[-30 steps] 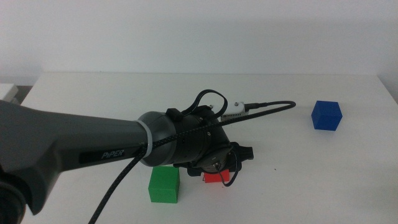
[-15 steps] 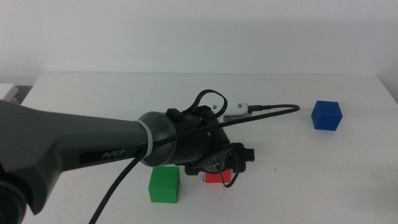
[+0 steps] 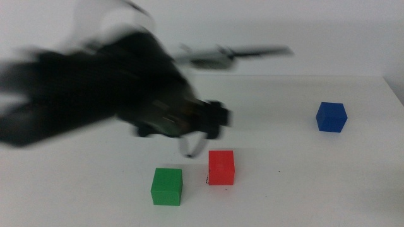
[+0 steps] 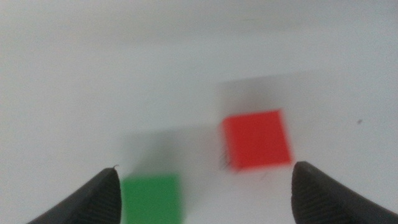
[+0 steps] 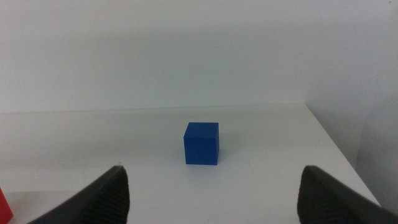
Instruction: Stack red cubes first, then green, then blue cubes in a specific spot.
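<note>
Three matte cubes: red cube (image 3: 221, 167) below my released left claw (image 3: 201, 146), green cube (image 3: 166, 186) beside it, blue cube (image 5: 201, 143) ahead of my spread right claw (image 5: 211, 186), bare white table (image 3: 303, 183) around.

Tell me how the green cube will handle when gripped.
The green cube looks rigid, with flat faces, so jaws should seat squarely. Sitting flat on the table, it likely slides, not rolls. Its matte finish suggests little slip.
</note>
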### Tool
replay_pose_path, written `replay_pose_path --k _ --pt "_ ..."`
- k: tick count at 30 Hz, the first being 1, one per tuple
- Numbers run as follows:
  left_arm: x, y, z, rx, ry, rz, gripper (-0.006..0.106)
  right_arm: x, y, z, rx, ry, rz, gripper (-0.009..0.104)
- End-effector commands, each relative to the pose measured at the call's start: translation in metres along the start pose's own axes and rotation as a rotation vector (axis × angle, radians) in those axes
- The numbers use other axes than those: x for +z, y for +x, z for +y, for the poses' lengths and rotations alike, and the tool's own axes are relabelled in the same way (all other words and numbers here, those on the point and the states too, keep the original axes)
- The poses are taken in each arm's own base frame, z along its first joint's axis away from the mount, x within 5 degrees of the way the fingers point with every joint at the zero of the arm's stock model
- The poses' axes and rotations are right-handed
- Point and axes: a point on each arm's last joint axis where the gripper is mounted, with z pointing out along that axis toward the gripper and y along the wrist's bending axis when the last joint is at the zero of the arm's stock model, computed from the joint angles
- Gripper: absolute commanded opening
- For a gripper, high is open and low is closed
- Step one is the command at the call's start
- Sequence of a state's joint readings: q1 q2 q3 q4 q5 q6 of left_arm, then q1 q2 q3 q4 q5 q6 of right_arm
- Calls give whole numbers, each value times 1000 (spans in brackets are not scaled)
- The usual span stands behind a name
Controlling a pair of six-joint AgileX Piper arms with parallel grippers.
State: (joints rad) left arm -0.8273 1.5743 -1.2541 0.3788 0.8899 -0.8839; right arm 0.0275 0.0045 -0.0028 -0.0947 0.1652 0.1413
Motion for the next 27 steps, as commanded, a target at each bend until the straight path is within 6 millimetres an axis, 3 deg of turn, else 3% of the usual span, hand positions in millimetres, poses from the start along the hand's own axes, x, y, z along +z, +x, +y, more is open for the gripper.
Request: replay_pose_path --k 1,4,9,14,21,27 --pt "-34 9 26 -51 -67 88 94 0 0 0 -7 -2 -10 93" --pt "-45 25 45 -46 -100 130 94 0 0 0 -7 -2 -10 93" --pt "-13 47 62 -80 -15 223 94 0 0 0 -7 -2 -10 93" --pt "17 43 73 -96 78 275 94 0 0 0 -7 -2 -10 93" --pt "54 40 63 -89 86 333 94 0 0 0 -7 -2 -10 93" --pt "75 40 56 -72 98 351 94 0 0 0 -7 -2 -10 93"
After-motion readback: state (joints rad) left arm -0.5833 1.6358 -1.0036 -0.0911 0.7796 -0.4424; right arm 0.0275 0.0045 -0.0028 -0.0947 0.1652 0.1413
